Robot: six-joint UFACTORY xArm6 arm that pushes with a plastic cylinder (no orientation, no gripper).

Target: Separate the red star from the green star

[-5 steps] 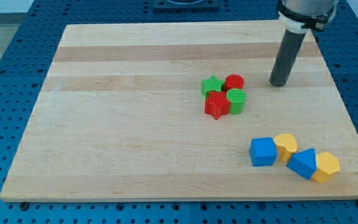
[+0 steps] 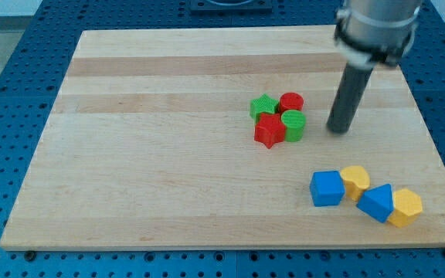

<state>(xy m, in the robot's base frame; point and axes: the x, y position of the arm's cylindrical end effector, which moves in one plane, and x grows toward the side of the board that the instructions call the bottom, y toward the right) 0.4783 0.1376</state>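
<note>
The red star (image 2: 269,130) lies near the board's middle, touching the green star (image 2: 263,106) just above and to its left. A red round block (image 2: 290,102) and a green round block (image 2: 293,123) sit tight against them on the right, forming one cluster. My tip (image 2: 337,129) rests on the board to the right of the cluster, about level with the green round block, with a gap between them.
At the view's bottom right lie a blue cube (image 2: 327,188), a yellow block (image 2: 354,181), a blue block (image 2: 376,202) and a yellow block (image 2: 405,207) in a row. The wooden board (image 2: 145,154) lies on a blue perforated table.
My tip has moved toward the viewer and slightly left, closer to the green round block. The blocks have not moved.
</note>
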